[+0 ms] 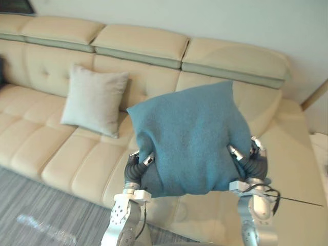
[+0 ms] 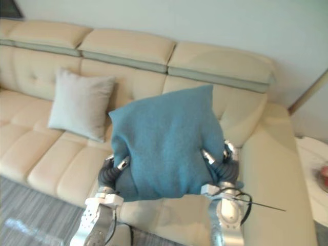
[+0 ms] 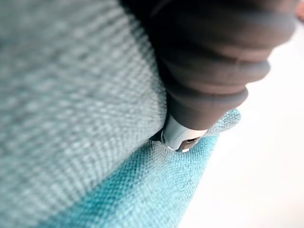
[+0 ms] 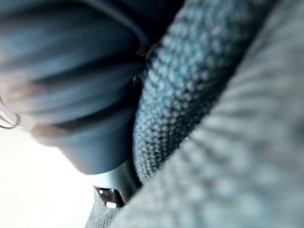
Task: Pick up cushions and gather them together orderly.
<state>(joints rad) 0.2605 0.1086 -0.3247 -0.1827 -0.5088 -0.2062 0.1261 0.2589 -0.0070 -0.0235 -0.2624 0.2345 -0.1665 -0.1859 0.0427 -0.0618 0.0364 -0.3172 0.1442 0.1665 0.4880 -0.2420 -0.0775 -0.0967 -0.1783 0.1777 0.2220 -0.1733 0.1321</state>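
We see a cream sofa (image 1: 46,154) stretching across the whole scene. Its padded seats run from the robot's left to its right, and a row of headrests stands against a pale wall (image 1: 205,20). In front of the sofa, low on the left, lies a grey striped floor (image 1: 31,205).

Next in size is the blue cushion (image 1: 189,138). It is lifted clear of the seat in front of the sofa's right half and stands roughly upright, with one corner pointing up toward the backrest. Its lower part bulges out between the two arms.

A smaller grey cushion (image 1: 95,100) stands on the sofa further to the left. It leans back against the tufted backrest, well apart from the blue cushion.

The left robot hand (image 1: 134,169) clamps the blue cushion's lower left edge. Silver fingers (image 1: 148,159) dig into the near face of the cloth, and the others are hidden behind it. The right robot hand (image 1: 251,164) pinches the lower right edge the same way, so the cushion is squeezed between the two. In each wrist view the woven blue cloth presses right up against the hand's dark ribbed cover.
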